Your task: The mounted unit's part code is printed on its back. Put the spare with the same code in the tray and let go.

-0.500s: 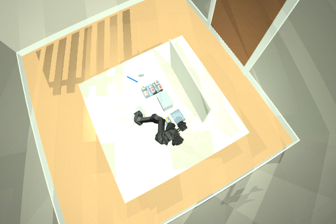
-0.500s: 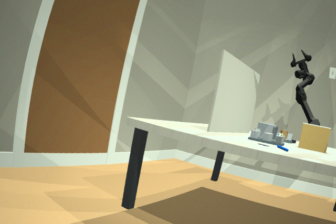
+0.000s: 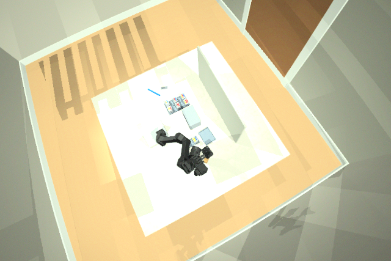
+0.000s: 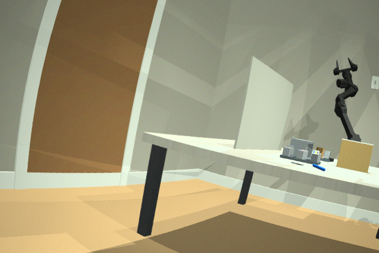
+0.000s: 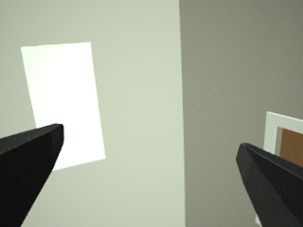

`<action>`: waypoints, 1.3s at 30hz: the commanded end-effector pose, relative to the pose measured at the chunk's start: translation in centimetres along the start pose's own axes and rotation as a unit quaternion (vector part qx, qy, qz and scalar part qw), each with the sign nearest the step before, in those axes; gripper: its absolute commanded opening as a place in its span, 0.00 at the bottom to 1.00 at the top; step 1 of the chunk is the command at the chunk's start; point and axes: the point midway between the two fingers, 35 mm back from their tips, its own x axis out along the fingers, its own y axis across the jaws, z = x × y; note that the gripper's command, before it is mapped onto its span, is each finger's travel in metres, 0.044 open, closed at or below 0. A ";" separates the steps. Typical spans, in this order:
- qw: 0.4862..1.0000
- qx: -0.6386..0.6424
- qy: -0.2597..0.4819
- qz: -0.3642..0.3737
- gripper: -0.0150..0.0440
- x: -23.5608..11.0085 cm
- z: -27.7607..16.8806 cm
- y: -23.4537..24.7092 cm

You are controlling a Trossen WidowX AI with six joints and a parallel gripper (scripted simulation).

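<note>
My gripper (image 4: 345,67) (image 3: 206,153) (image 5: 153,142) is open and empty. It is raised high above the table and points upward; the wrist view shows only walls, a bright panel and a door frame between the two dark fingers. On the table a rack of small spares (image 3: 176,104) (image 4: 301,153) with coloured labels lies beside the grey mounted unit (image 3: 191,118) (image 4: 302,143). A pale blue tray (image 3: 206,135) lies just past the unit, near the arm. One spare with a yellow and blue label (image 3: 194,140) sits beside the tray, partly hidden by the arm.
A tall white upright panel (image 3: 217,93) (image 4: 265,112) stands along the table behind the unit. A blue pen (image 3: 153,92) (image 4: 318,167) and a small grey piece (image 3: 163,87) lie beyond the rack. The arm base sits on a tan box (image 4: 355,155).
</note>
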 end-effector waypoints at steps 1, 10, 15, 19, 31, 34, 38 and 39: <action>0.997 0.026 -0.017 0.070 1.00 -1.6 1.1 5.1; 0.947 0.178 -0.027 0.266 1.00 -6.8 4.4 15.9; 0.889 0.265 -0.027 0.373 1.00 -11.6 7.8 20.3; 0.828 0.331 -0.026 0.453 1.00 -16.1 11.1 22.5; 0.582 0.481 -0.020 0.655 1.00 -30.4 22.0 20.8; 0.511 0.504 -0.021 0.696 1.00 -33.8 24.5 18.5; 0.412 0.526 -0.023 0.744 1.00 -38.0 27.5 14.3; 0.387 0.529 -0.024 0.755 1.00 -38.9 28.2 13.0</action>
